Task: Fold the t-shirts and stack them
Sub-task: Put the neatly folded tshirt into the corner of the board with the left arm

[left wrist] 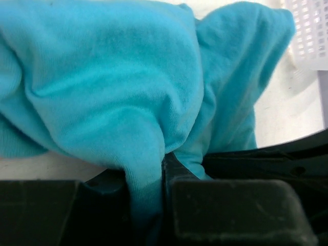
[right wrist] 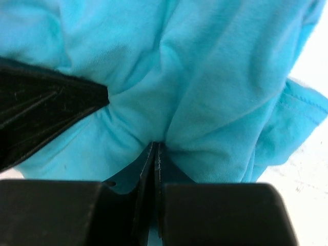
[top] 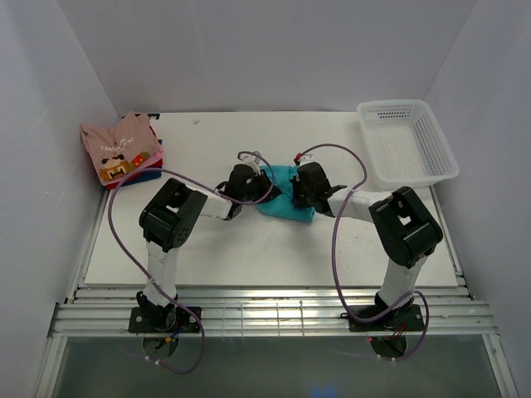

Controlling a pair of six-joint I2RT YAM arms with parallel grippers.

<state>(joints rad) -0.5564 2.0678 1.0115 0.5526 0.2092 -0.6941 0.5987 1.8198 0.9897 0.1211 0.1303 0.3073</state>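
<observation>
A teal t-shirt (top: 284,199) lies bunched in the middle of the table, between my two grippers. My left gripper (top: 246,184) sits at its left side, and in the left wrist view a fold of the teal t-shirt (left wrist: 118,97) is pinched between the jaws of the left gripper (left wrist: 146,197). My right gripper (top: 305,189) sits at its right side. In the right wrist view the right gripper (right wrist: 156,148) is shut on a pleat of the teal t-shirt (right wrist: 205,77). Folded t-shirts (top: 123,149), pink with a pixel graphic on top of red and dark blue, are stacked at the back left.
A white plastic mesh basket (top: 406,141) stands at the back right corner, and its edge shows in the left wrist view as the basket (left wrist: 310,31). White walls close in the table on three sides. Purple cables loop over both arms.
</observation>
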